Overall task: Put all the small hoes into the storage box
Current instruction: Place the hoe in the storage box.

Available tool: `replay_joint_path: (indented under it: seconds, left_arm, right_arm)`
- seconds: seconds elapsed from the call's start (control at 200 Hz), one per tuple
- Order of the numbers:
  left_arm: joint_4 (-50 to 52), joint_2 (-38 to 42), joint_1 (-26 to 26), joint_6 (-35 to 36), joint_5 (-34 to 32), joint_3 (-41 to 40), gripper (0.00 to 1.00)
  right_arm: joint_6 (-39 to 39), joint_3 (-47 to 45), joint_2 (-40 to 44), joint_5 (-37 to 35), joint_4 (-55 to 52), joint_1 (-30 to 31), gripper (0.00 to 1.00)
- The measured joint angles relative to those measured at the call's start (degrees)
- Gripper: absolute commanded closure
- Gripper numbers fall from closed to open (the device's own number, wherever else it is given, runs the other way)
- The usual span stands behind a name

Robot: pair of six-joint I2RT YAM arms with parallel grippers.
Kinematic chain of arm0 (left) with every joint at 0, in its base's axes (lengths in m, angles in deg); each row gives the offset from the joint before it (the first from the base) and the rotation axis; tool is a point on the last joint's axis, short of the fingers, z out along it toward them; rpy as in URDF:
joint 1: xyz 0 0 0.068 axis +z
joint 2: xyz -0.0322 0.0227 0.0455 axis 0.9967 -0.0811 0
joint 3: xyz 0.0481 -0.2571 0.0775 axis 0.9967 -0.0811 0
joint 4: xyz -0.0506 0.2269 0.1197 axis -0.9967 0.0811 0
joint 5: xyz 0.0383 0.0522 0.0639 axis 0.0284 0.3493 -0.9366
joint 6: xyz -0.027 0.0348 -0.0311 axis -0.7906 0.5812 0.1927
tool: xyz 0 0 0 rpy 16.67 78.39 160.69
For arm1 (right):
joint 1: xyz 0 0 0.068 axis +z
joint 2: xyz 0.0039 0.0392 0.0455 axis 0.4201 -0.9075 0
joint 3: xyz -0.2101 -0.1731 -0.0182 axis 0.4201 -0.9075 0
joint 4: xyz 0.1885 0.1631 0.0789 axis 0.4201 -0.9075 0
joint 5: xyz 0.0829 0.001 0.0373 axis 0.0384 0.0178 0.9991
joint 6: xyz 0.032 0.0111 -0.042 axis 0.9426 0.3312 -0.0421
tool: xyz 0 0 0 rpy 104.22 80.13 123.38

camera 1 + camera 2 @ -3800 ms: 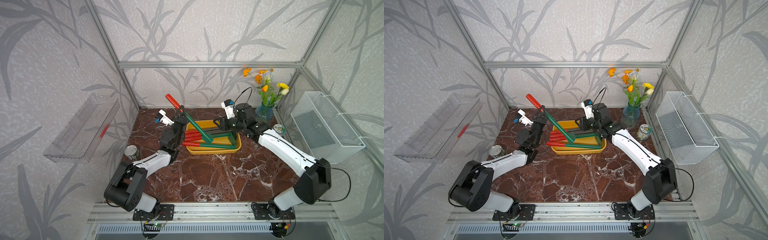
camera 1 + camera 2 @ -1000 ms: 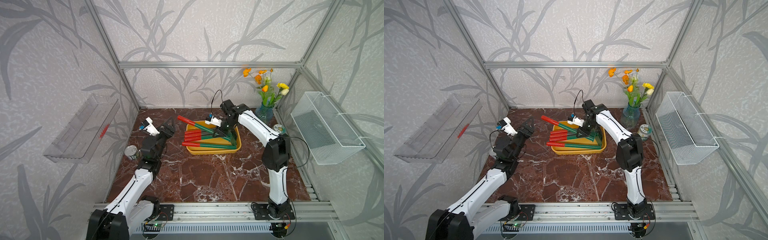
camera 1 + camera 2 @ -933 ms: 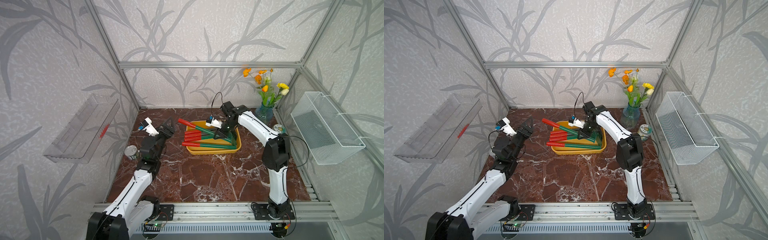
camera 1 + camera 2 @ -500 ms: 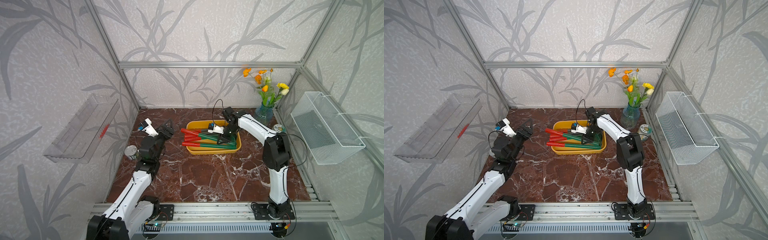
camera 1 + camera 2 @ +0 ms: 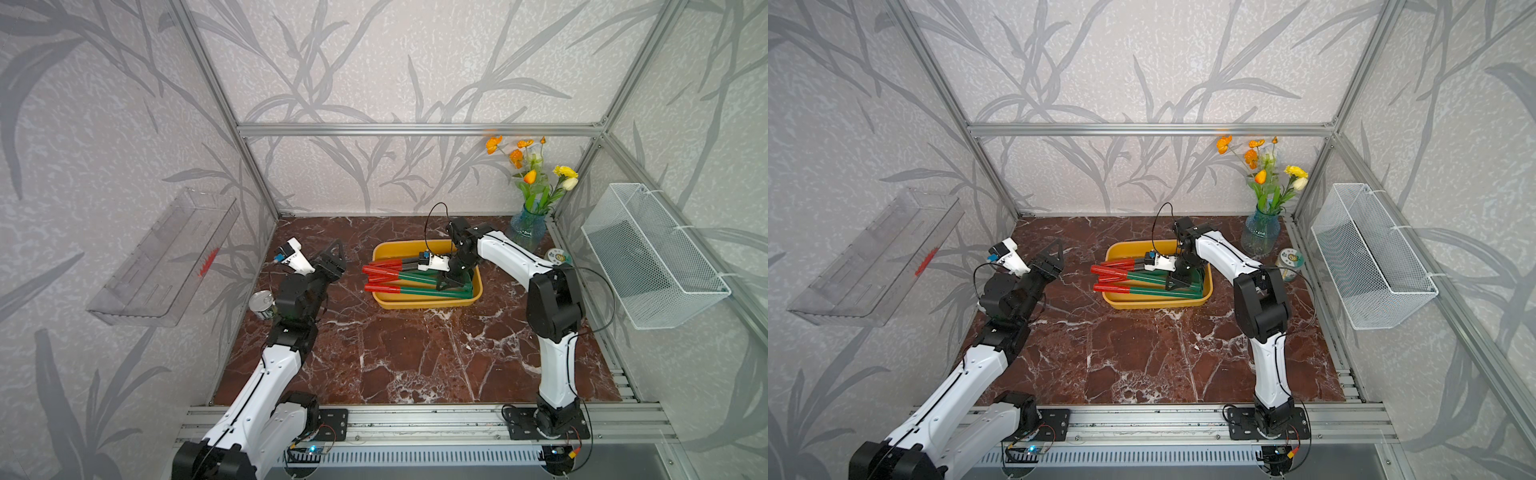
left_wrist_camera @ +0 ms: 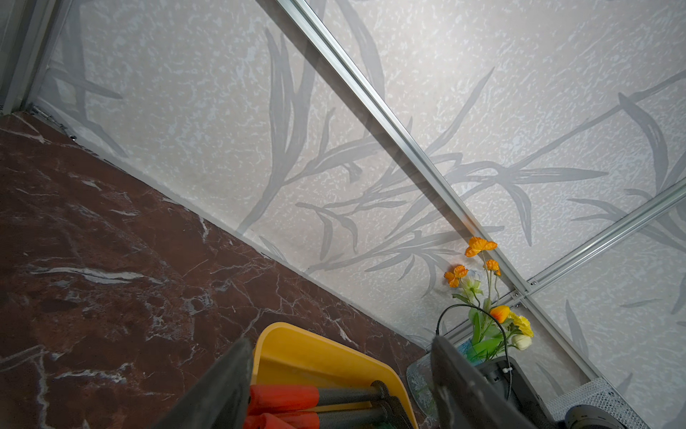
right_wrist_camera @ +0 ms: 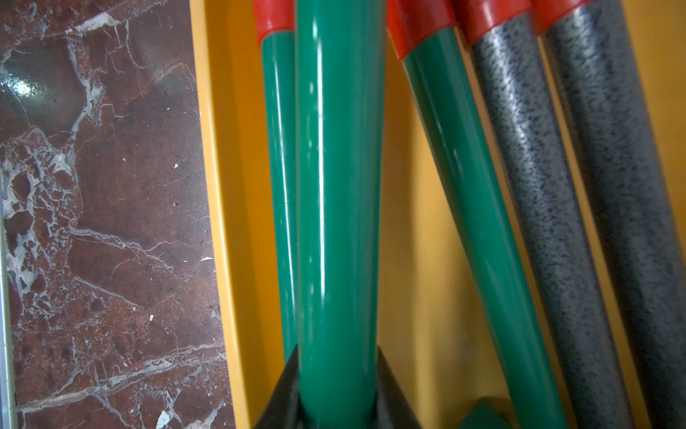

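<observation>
Though top views hide it, right fingers (image 7: 393,388) clench the small hoe (image 7: 339,185) and left fingers (image 6: 222,390) gape.

Lab test cell, aluminium frame (image 5: 415,129)

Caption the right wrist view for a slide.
Right gripper shut on the small hoe, green handle over the yellow storage box, beside other red-capped tools.
</observation>
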Motion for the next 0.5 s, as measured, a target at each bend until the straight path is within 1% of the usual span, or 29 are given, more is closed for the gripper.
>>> replay_joint_path:
  seconds: [0.125, 0.185, 0.255, 0.34, 0.365, 0.505]
  left_arm:
    - [0.39, 0.0, 0.0, 0.26, 0.02, 0.0, 0.26]
    - [0.48, 0.0, 0.0, 0.33, 0.02, 0.0, 0.26]
    - [0.79, 0.0, 0.0, 0.39, 0.02, 0.0, 0.26]
    - [1.05, 0.0, 0.0, 0.39, 0.04, 0.0, 0.26]
    - [1.16, 0.0, 0.0, 0.39, 0.07, 0.0, 0.26]
    - [1.4, 0.02, 0.0, 0.39, 0.26, 0.0, 0.25]
  right_arm:
    - [-0.72, -0.02, 0.0, -0.02, -0.17, -0.04, 1.0]
    - [-0.9, -0.15, 0.0, -0.04, -0.13, -0.04, 0.93]
    - [-1.25, -0.94, 0.26, -0.28, 0.48, -0.04, 0.89]
    - [-1.53, -1.79, 0.66, -0.48, 1.29, 0.0, 0.75]
    - [-1.55, -1.97, 0.72, -0.5, 1.49, 0.02, 0.71]
    - [-1.79, -3.72, 1.73, -1.01, 5.77, 0.48, 0.63]
